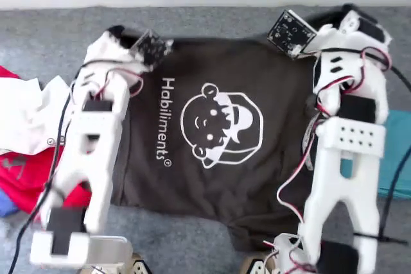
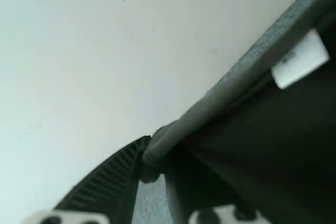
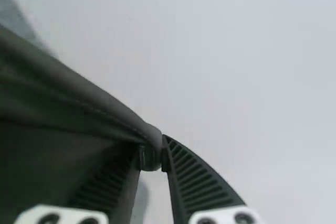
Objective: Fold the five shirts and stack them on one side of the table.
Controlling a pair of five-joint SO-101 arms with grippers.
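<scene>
Shirt point(image 1: 270, 178) edge between both jaws

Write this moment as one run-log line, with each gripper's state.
left gripper: shut on brown shirt, far edge | right gripper: shut on same edge | shirt: spread on table

I have both arms stretched out from their near bases toward the far side, the left arm point(image 1: 90, 149) on the left and the right arm point(image 1: 343, 155) on the right, roughly parallel. The left gripper point(image 2: 150, 157) and the right gripper point(image 3: 152, 157) are each clamped (ribbed pads pressed tight) on the dark shirt point(image 1: 270, 94) edge.
</scene>
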